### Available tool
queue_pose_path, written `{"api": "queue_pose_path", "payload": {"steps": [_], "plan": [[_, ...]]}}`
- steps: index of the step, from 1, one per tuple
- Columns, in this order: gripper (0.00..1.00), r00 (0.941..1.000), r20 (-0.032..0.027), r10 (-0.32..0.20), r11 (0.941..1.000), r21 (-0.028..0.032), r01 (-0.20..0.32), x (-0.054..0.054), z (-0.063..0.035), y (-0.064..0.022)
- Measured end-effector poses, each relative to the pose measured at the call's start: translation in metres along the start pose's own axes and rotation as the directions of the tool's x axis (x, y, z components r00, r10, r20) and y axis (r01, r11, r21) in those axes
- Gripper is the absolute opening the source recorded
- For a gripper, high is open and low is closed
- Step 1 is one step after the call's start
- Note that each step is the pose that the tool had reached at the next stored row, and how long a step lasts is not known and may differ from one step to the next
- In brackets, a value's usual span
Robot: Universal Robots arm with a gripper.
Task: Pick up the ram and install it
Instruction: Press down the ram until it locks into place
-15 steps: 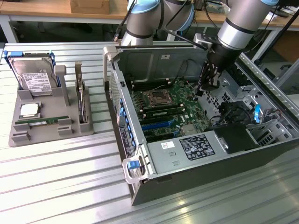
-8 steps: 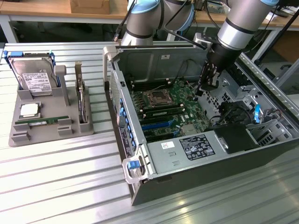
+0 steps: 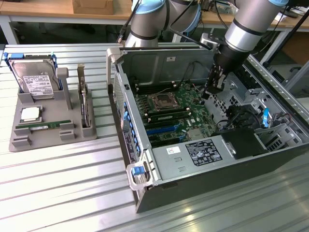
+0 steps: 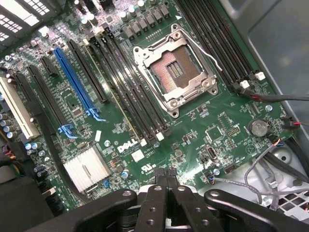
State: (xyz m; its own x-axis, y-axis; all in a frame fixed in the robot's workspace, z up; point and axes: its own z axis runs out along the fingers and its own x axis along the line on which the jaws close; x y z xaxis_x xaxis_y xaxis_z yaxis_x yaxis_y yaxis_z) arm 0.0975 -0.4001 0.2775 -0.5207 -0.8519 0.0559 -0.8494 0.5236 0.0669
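On a ribbed metal bench, we see the ram lying flat in the grey tray, well apart from the gripper, which hangs closed and empty over the motherboard. We judge the ram light, stiff and fragile; grasp its long edges.

Ribbed metal table, grey parts tray, open computer case
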Motion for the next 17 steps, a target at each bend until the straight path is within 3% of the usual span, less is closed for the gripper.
{"api": "queue_pose_path", "payload": {"steps": [7,12,17], "plan": [[0.11,0.9980,0.0038,0.064,0.9980,-0.0035,-0.064,0.0000,0.0002,0.0000],[0.11,0.9923,0.0068,0.124,0.9923,-0.0067,-0.124,0.0000,0.0004,0.0000],[0.11,0.9825,0.0100,0.186,0.9825,-0.0105,-0.186,0.0000,0.0005,0.0000]]}}
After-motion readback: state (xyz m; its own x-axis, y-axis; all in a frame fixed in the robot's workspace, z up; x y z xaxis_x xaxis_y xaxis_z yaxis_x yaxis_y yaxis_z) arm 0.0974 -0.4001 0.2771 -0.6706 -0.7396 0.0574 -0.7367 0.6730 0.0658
